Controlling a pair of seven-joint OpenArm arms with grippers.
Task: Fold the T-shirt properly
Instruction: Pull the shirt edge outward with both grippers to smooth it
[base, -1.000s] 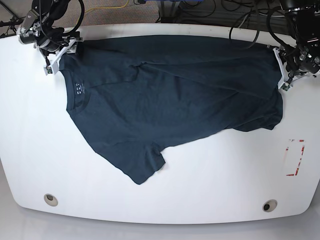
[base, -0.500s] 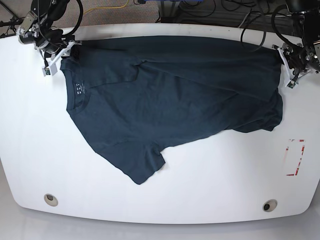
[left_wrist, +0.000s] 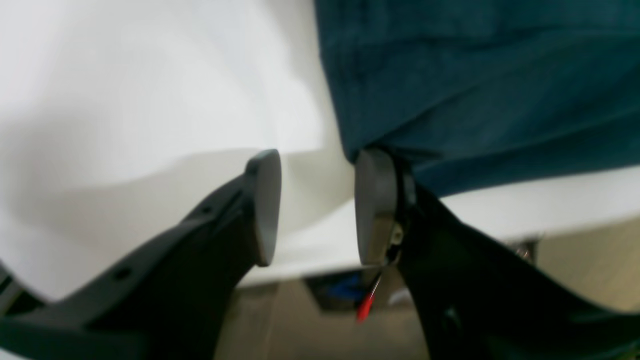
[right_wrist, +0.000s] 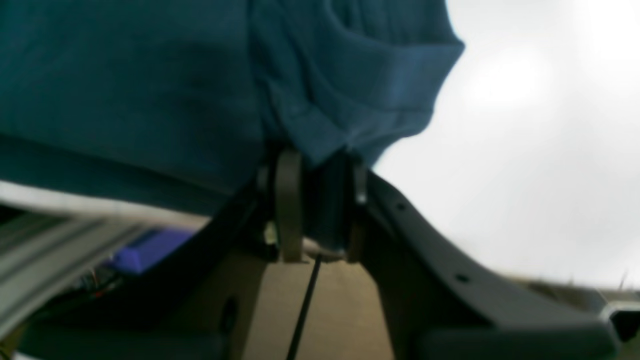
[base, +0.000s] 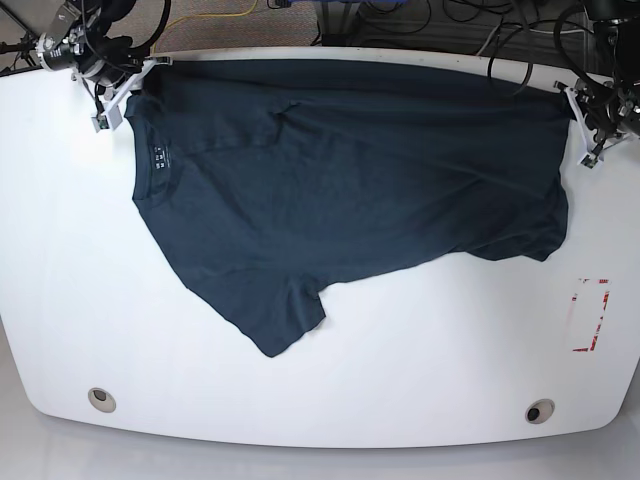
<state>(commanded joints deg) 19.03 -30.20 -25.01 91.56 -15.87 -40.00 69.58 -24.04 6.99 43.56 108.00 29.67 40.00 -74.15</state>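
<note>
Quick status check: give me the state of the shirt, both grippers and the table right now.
T-shirt: spread flat and wrinkled, partly folded, one sleeve pointing toward the near edge.
Left gripper: open, nothing between the pads, one pad against the shirt's edge.
Right gripper: shut on the T-shirt near the hem.
Table: white, holds the shirt; red marking near one side.

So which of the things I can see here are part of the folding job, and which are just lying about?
Part of the job:
- the T-shirt, spread on the white table
- right tool, shut on the shirt's edge
- left tool, open beside the shirt's other end

Just lying about:
- red marking on the table
- two round holes in the table
- cables behind it
</note>
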